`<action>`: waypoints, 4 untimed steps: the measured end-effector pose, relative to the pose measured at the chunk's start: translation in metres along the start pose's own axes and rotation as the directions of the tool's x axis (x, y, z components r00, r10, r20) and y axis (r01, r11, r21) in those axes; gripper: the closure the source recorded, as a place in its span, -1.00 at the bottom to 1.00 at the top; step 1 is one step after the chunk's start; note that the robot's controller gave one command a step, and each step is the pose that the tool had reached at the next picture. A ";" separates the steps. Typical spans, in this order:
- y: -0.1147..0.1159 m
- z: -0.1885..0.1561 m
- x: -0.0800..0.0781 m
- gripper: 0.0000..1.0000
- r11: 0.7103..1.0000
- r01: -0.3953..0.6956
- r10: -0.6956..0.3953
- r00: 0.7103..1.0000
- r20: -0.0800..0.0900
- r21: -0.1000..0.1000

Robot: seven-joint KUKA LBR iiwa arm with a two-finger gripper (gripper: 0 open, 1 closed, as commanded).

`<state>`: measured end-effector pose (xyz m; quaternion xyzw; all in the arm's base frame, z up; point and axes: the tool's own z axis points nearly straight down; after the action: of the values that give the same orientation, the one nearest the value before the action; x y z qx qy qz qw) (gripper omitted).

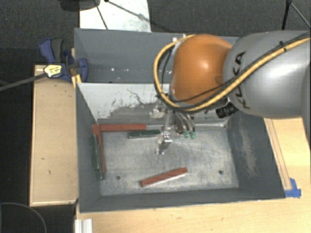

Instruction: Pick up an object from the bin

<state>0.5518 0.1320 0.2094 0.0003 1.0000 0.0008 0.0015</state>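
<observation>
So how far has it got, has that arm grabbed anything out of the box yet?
Nothing looks lifted out yet. The gripper is low over the middle of the bin, near the right end of a dark green stick by the back wall, and I see nothing held in it. The reddish-brown stick at the front lies flat on the floor. Gripping one thing and raising it are left.

The grey metal bin has a scuffed floor. Near its back lies a long red-brown stick, a dark green stick just in front of it. Along the left wall a second red stick and a second green stick lie side by side. A slanted red stick lies near the front
</observation>
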 end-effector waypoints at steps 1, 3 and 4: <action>-0.011 0.042 -0.001 -1.00 0.988 0.155 -0.155 0.988 -0.006 0.001; -0.052 0.135 0.028 1.00 0.937 0.349 -0.349 0.937 0.006 0.001; -0.052 0.135 0.028 1.00 0.938 0.348 -0.347 0.938 0.005 0.000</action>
<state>0.5241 0.0805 0.0746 -0.1763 0.9843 0.0008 0.0043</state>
